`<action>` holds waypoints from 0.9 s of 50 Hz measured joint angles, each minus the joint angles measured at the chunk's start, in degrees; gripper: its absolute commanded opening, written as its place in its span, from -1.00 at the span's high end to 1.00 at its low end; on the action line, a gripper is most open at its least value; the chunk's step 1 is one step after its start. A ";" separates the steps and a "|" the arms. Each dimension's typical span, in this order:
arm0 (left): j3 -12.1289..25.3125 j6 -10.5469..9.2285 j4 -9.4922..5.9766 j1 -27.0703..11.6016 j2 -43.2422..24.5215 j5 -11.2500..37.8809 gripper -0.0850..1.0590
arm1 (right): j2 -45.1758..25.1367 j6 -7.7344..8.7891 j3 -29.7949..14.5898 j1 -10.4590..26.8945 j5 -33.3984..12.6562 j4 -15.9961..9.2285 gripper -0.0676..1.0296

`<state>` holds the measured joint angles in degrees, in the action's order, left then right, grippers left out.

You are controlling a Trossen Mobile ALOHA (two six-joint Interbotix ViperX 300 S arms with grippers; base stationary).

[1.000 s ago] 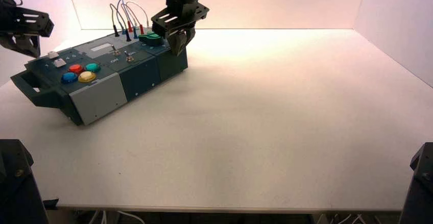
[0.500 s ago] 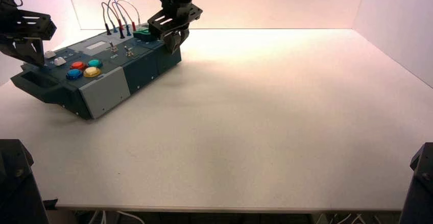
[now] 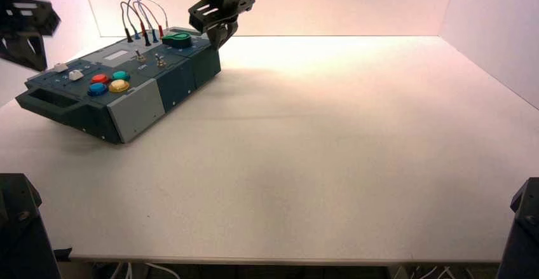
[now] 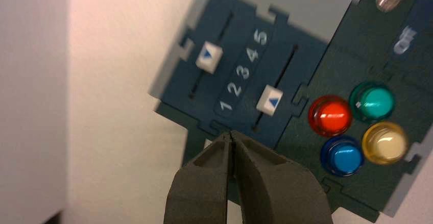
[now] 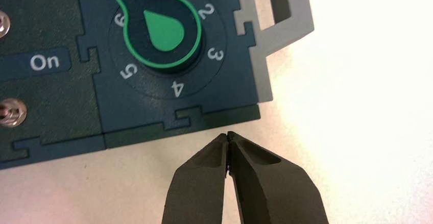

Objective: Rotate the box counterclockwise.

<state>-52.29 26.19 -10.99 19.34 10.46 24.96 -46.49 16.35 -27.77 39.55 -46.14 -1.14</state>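
High view: the box (image 3: 121, 91) lies at the far left of the tabletop (image 3: 330, 152), its long axis slanting from the near-left handle end up to the far end with the green knob (image 3: 176, 39) and the looped wires (image 3: 143, 18). Over the last second the knob end has swung farther back and left while the button end has moved right, so the slant has grown steeper; judged against the task, a part of the counterclockwise turn is done. The right pincer (image 3: 219, 34) is still low by the far right corner of the box, as it was a second ago. The left pincer (image 3: 25, 40) hangs above and beyond the handle end, higher than half a second ago; contact with the box is not visible. Left wrist view: left pincer (image 4: 232, 142) closed on nothing, tips together above the box edge, next to two white sliders (image 4: 269, 100) with a scale numbered 1 to 5, and near the red (image 4: 330, 115), teal (image 4: 374, 101), blue (image 4: 342, 155) and yellow (image 4: 384, 142) buttons. Right wrist view: right pincer (image 5: 227, 141) closed and empty, over bare tabletop just beside the box edge below the knob dial; an "On" label (image 5: 44, 62) sits beside the toggle switches. Judgement: the left arm looks to be letting go, either for a fresh push or because the turn is finished.
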 measured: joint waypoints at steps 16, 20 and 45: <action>7.65 0.00 0.18 3.96 -8.00 -4.31 0.90 | 1.41 -0.09 3.16 0.44 -3.78 -0.09 0.91; 8.61 0.00 0.18 4.31 -11.16 -7.12 0.90 | 3.08 -0.09 5.36 0.62 -3.87 -0.09 0.91; 11.60 0.00 -0.70 4.48 -21.01 -11.34 0.90 | 13.54 -0.09 15.38 1.67 -2.37 -0.09 0.92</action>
<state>-40.69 26.19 -11.69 23.82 -10.55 13.62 -32.96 16.26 -12.39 41.22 -48.52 -1.23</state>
